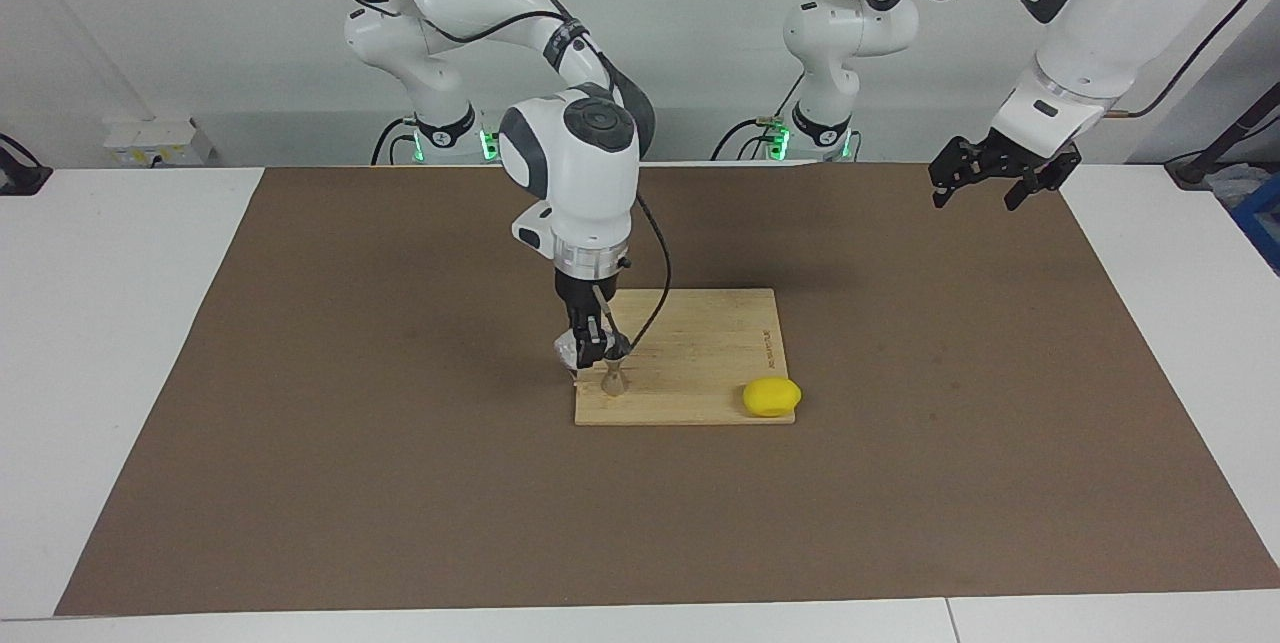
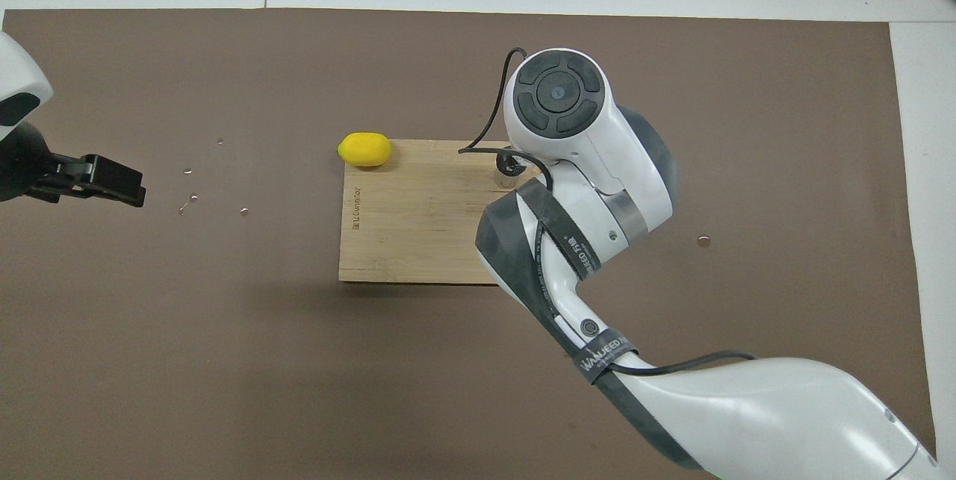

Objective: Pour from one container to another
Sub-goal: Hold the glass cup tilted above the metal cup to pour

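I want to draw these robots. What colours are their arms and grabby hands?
Both arms are glossy white with dark grey joint caps. The right arm wears a black strap with white lettering and a thin black cable. The left gripper and right gripper are black.

My tool point(image 1: 588, 351) is looking matt black. The glass cup point(image 1: 567, 354) is showing clear, the jigger point(image 1: 613, 376) dull metal. The board point(image 1: 700, 363) is showing pale grained wood, the lemon point(image 1: 771, 396) smooth yellow, the mat point(image 1: 400, 483) matt brown.
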Robot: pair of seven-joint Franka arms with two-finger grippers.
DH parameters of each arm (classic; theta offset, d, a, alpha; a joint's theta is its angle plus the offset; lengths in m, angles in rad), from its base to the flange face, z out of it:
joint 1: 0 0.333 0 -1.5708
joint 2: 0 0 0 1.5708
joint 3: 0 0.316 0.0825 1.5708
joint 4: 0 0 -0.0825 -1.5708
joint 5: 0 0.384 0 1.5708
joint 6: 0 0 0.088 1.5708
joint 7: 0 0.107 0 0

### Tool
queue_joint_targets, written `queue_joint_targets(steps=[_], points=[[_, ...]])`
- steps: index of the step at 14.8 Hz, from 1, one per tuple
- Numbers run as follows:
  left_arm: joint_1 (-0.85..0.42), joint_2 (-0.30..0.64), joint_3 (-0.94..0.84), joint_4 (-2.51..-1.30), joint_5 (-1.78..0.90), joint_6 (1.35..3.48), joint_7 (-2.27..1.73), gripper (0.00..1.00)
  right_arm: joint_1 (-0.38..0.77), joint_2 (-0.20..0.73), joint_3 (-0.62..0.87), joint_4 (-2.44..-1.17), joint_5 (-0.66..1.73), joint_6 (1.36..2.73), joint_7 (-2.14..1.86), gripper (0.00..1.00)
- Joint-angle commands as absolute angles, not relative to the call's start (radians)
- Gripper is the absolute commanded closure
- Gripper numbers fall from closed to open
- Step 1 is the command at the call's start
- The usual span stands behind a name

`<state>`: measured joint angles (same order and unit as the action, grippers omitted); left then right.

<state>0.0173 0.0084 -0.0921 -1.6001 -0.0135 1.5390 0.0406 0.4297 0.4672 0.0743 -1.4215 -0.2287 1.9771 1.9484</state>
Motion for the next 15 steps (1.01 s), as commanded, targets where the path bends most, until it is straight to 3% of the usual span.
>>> queue_joint_targets(steps=[1, 15], points=[[0.008, -0.020, -0.080, -1.632, -0.021, 1.557, 0.051, 0.00, 0.414, 0.462, 0.086, -1.407, -0.209, 1.963, 1.940, 1.00], [0.009, -0.020, -0.080, -1.632, -0.021, 1.557, 0.051, 0.00, 0.315, 0.446, 0.086, -1.420, 0.061, 1.974, 1.849, 1.00]])
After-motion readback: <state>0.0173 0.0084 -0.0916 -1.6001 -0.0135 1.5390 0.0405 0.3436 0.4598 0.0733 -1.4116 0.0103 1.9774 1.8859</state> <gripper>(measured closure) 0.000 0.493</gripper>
